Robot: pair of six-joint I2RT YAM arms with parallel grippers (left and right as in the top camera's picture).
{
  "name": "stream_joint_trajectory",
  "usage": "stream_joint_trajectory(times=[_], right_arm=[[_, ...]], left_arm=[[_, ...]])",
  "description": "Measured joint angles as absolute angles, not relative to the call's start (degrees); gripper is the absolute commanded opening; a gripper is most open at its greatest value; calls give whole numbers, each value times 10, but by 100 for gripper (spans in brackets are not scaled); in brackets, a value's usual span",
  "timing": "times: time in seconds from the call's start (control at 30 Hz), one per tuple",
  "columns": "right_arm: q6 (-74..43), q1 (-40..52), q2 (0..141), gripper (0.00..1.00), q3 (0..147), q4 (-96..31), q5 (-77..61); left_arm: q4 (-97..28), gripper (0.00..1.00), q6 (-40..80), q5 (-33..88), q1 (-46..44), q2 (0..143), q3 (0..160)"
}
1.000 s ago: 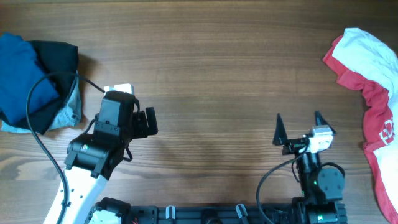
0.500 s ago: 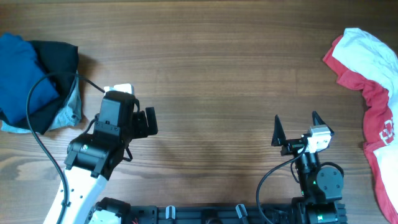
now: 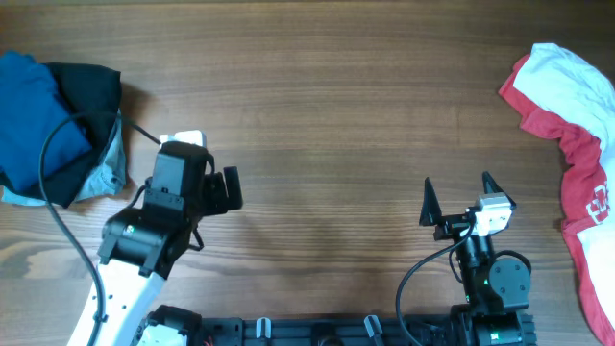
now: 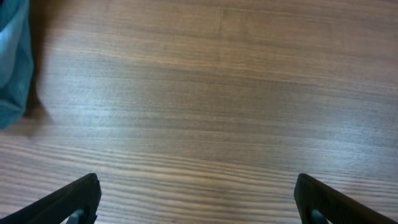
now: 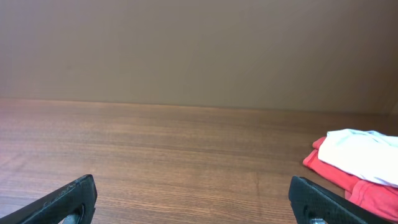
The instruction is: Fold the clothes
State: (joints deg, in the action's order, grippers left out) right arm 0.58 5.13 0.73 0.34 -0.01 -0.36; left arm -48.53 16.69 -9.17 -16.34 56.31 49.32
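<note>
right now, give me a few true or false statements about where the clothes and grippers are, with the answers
1. The left gripper and right gripper are both open and empty. True.
2. The blue polo shirt is spread flat in the middle of the table. False: it lies folded at the far left edge, against a black garment.
3. A red-and-white top lies at the right edge. True.
4. The left gripper is touching the blue polo shirt. False: it is apart from it, over bare wood.
</note>
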Motion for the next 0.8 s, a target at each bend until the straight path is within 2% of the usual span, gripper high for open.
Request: stream_joint_trajectory(times=[0.2,0.47,0.53,0.8], right_arm=[[6,51,7,100,3,0,-4],[6,51,7,100,3,0,-4],[6,51,7,100,3,0,-4],[6,51,7,100,4,0,-4]], left_arm=[[-510,100,167,-83,-79,467,472],[-470,100,167,-69,6,294,359],[-430,100,167,-60,11,251,315],[-135,100,167,-33,11,114,133]])
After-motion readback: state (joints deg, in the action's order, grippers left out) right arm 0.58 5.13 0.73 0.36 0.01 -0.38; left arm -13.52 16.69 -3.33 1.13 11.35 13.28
